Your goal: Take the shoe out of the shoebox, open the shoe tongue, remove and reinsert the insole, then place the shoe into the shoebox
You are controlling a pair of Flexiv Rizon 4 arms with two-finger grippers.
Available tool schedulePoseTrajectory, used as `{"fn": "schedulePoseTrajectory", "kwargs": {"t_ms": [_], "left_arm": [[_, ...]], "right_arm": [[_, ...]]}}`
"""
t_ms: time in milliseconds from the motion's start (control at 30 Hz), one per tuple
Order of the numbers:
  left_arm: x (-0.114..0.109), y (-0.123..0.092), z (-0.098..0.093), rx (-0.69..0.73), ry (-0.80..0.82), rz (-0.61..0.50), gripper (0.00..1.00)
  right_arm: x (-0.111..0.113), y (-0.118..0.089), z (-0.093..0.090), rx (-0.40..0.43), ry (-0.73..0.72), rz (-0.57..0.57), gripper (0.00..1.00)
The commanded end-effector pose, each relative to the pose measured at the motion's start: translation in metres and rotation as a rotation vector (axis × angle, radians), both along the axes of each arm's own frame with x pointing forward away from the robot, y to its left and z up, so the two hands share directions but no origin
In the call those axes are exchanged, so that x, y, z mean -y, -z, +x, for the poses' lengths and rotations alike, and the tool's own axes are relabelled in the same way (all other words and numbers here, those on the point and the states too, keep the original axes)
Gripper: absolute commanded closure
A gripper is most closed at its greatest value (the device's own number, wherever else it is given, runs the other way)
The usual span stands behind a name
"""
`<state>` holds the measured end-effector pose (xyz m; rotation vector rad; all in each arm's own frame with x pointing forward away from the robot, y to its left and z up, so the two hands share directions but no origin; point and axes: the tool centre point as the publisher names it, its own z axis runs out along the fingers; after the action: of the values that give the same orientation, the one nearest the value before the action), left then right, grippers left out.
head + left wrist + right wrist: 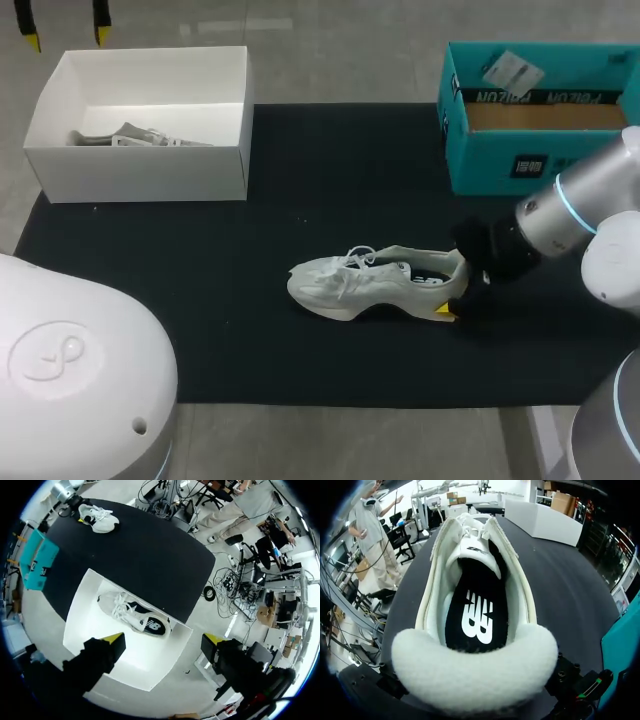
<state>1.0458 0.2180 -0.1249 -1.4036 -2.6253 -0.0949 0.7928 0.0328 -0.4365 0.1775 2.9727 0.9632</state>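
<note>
right tool (458, 300) sits at the thick, fleecy heel of a white lace-up shoe (370, 285) on the worktop's black mat (250, 310); whether it pinches the heel cannot be told. a black insole (475, 615) lies inside. left tool (162, 641) hangs spread above the white shoebox (140, 172), which holds a second shoe (132, 615). two shoes, two boxes; the teal box (500, 165) holds brown cardboard.
</note>
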Motion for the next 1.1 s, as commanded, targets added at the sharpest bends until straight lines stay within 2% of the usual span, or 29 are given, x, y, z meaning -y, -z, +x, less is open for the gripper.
{"fn": "schedulePoseTrajectory", "kwargs": {"t_ms": [33, 67, 133, 267, 1100], "left_arm": [[0.019, 0.007, -0.017, 0.020, -0.815, 0.055, 0.00], [0.024, 0.007, -0.020, 0.046, -0.839, 0.096, 0.00], [0.030, 0.008, -0.030, 0.058, -0.902, 0.028, 0.00], [0.039, 0.010, -0.042, 0.121, -0.986, -0.025, 0.00], [0.039, 0.010, -0.042, 0.121, -0.986, -0.025, 0.00]], "right_arm": [[-0.002, 0.004, 0.001, 0.002, 0.002, 0.000, 1.00], [-0.002, 0.004, 0.001, 0.002, 0.002, 0.000, 1.00], [-0.002, 0.004, 0.001, 0.002, 0.002, 0.000, 1.00], [-0.002, 0.004, 0.001, 0.002, 0.002, 0.000, 1.00], [-0.002, 0.004, 0.001, 0.002, 0.002, 0.000, 1.00]]}}
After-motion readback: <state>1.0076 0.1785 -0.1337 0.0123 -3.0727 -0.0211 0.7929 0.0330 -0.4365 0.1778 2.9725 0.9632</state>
